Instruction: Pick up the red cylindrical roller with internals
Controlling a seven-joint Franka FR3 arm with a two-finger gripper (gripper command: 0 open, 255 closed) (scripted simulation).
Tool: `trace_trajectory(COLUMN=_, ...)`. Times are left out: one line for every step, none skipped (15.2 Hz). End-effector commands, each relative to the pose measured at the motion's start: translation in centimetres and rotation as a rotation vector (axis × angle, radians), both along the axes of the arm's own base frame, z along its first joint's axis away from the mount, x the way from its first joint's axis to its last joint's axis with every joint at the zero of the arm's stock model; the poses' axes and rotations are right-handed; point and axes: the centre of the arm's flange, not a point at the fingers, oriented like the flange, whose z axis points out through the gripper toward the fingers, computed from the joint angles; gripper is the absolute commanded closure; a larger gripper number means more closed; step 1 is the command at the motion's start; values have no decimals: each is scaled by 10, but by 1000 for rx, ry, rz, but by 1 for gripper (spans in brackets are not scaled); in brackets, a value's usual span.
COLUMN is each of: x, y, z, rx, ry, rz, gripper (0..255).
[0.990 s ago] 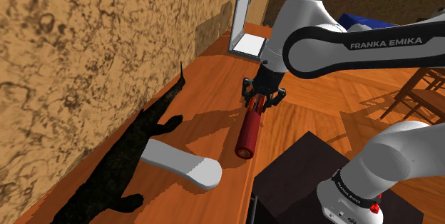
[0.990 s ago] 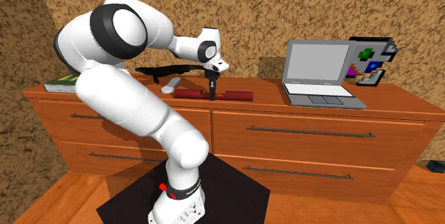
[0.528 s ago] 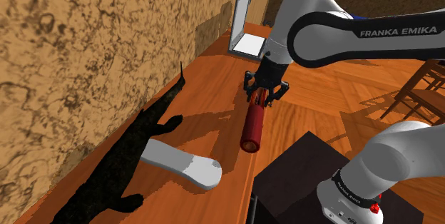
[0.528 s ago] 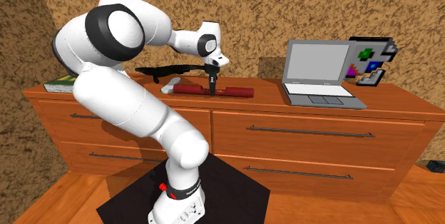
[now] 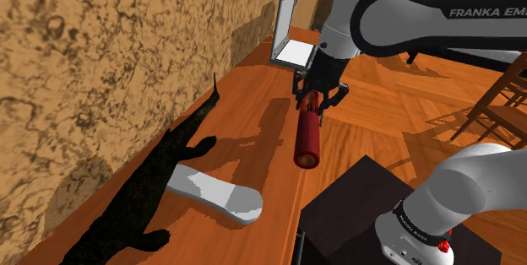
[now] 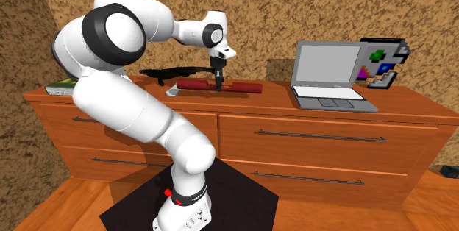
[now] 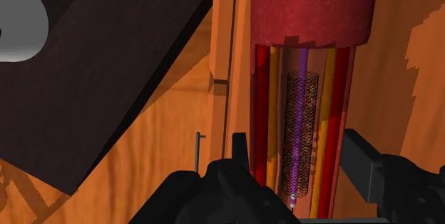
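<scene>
The red cylindrical roller (image 5: 308, 137) hangs level above the wooden dresser top (image 5: 245, 137), clear of the surface. My gripper (image 5: 318, 103) is shut on it near its middle. In the second exterior view the roller (image 6: 195, 85) is held by the gripper (image 6: 217, 84) above the dresser. In the wrist view the fingers (image 7: 239, 160) clasp the roller (image 7: 303, 130) at a see-through section with coloured strands and dark mesh inside; beyond it the roller has a solid red cover.
A white curved slab (image 5: 215, 192) and a black animal figure (image 5: 160, 187) lie on the dresser near the wall. An open laptop (image 5: 289, 31) stands at the far end. My dark stand (image 5: 355, 213) sits below the dresser's front edge. A green book (image 6: 62, 86) lies at the dresser's end.
The gripper has risen with the roller in it, lifting it off the dresser top. The roller's shadow has separated from it.
</scene>
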Motion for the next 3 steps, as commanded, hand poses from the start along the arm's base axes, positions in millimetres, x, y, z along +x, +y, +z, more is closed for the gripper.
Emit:
trace_trajectory(x=1, y=0, z=12, rx=0, ry=-1, rz=0, gripper=255)
trace_trajectory(x=1, y=0, z=13, rx=0, ry=-1, rz=0, gripper=255)
trace_trajectory(x=1, y=0, z=13, rx=0, ry=-1, rz=0, gripper=255)
